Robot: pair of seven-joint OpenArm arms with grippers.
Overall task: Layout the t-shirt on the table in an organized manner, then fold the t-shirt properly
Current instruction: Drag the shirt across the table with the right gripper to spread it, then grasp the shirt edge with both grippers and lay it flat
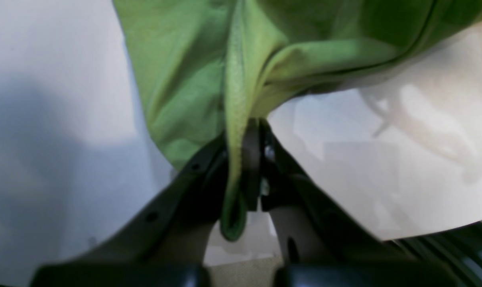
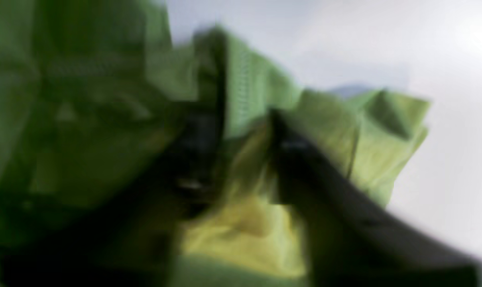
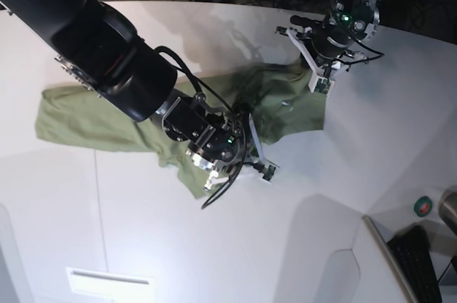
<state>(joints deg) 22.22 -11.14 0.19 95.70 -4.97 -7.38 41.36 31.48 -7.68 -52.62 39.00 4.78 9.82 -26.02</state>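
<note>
Left end effector (image 1: 250, 159) clamped on a hem of the t-shirt (image 3: 107, 121) sprawled crumpled on the bench (image 3: 300, 246), right end effector (image 2: 241, 159) buried in folds, grip unclear, presumably for spreading

The t-shirt (image 3: 107, 121) lies spread across the middle of the table (image 3: 321, 239), reaching from near its left edge toward the far right. My right gripper (image 3: 239, 167) sits at the shirt's near edge, cloth bunched between its fingers. My left gripper (image 3: 323, 81) holds the shirt's far right corner, toward the table's back edge.
</note>
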